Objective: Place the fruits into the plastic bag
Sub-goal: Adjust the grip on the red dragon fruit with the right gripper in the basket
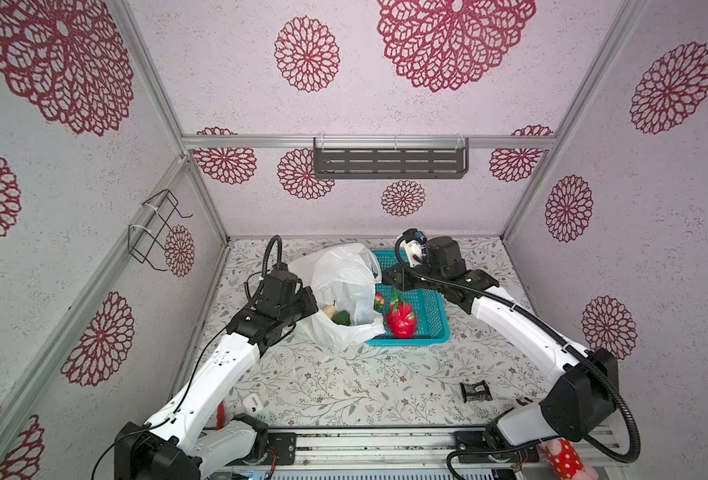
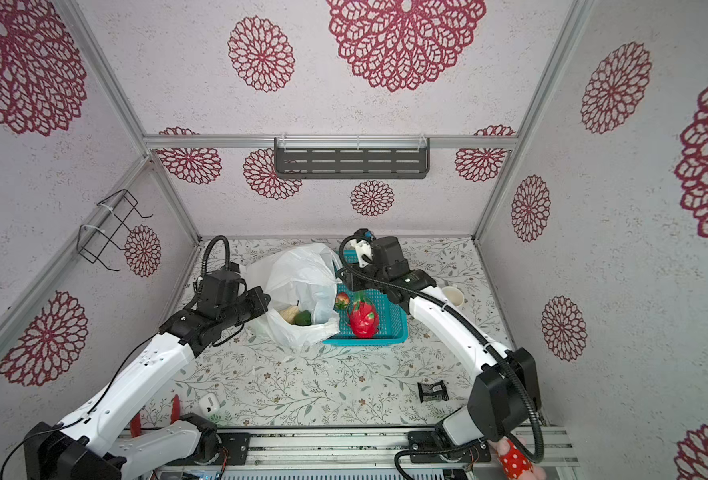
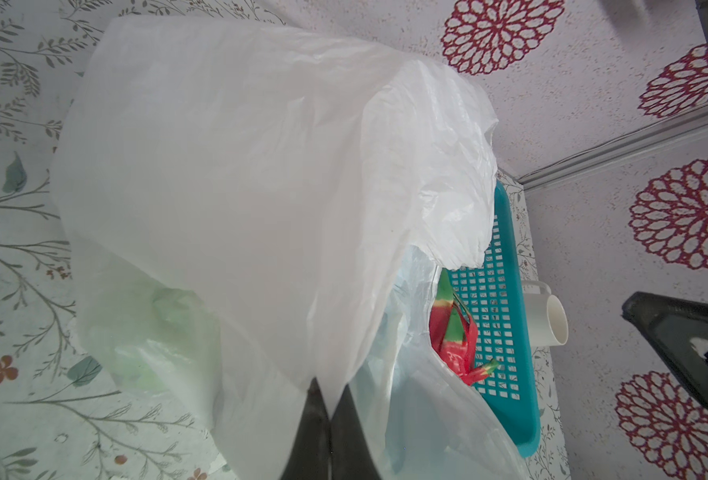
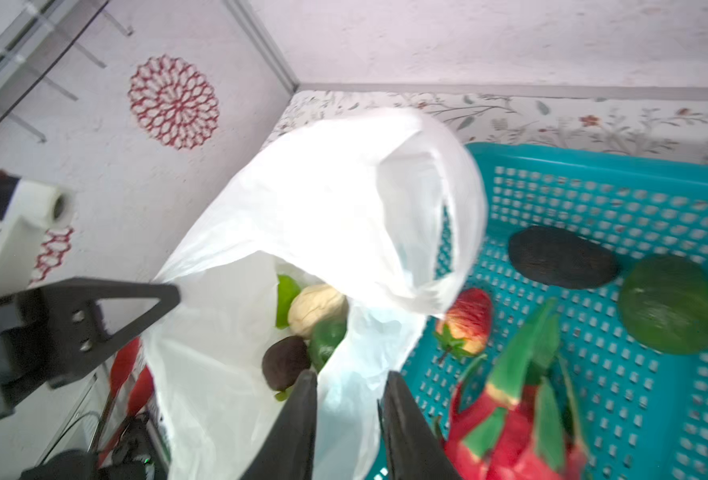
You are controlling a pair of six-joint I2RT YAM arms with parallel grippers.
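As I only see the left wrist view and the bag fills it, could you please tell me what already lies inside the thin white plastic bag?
Observer: A pale yellowish pear, a bright green fruit and a dark round fruit show inside the white plastic bag.
Operator: What else is in the teal perforated basket?
Observer: A dark oval avocado, a round green fruit and a small red-yellow fruit.
Operator: And the right gripper?
Observer: Its fingers stand apart, clear of the bag's rim.

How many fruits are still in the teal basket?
4: a red-yellow fruit next to the plastic bag, the dragon fruit beside it, and a dark avocado and a round green fruit side by side. The bag overlaps the basket and may hide more.
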